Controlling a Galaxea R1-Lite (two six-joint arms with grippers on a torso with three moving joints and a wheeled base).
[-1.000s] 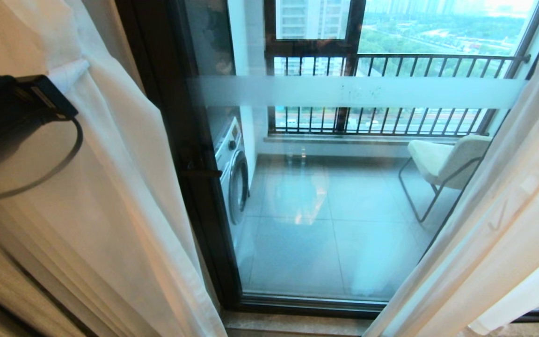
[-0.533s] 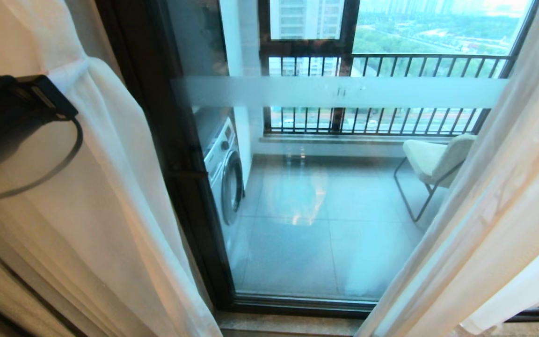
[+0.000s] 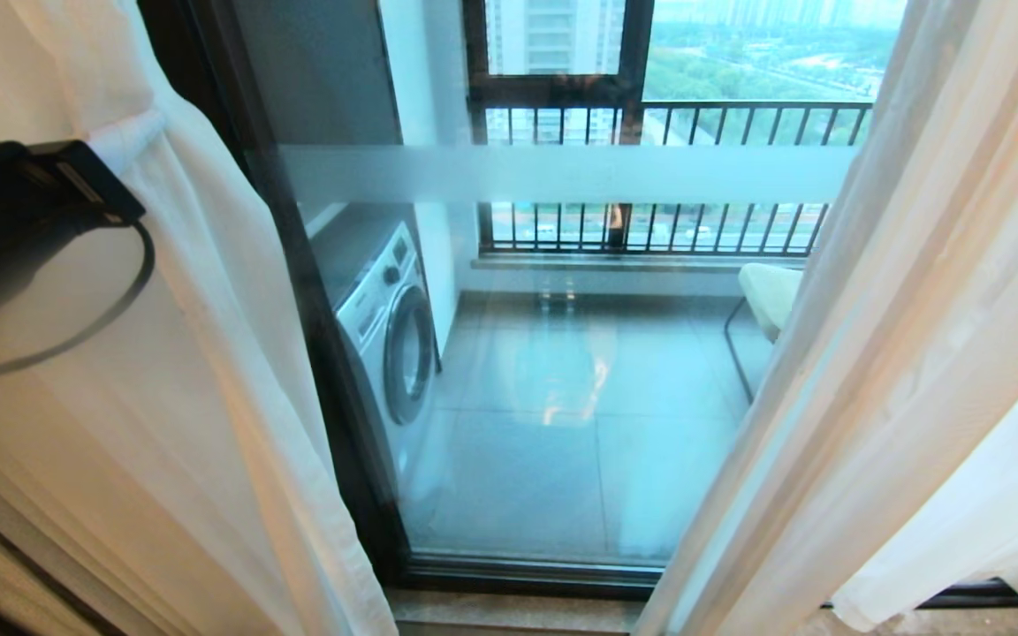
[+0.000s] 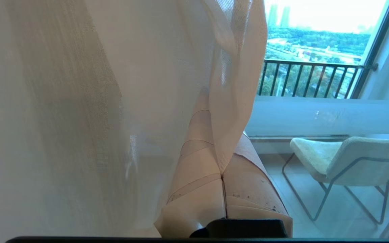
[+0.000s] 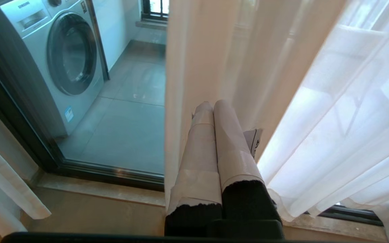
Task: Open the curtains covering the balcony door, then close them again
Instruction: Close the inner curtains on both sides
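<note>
At the glass, left gripper (image 4: 222,175) pinches the curtains (image 4: 113,101).

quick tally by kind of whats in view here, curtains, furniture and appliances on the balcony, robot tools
curtain panels: 2, left panel and right panel
washing machines: 1
chairs: 1
robot tools: 2, left tool shut on the left panel, right tool shut against the right panel
total: 6
</note>
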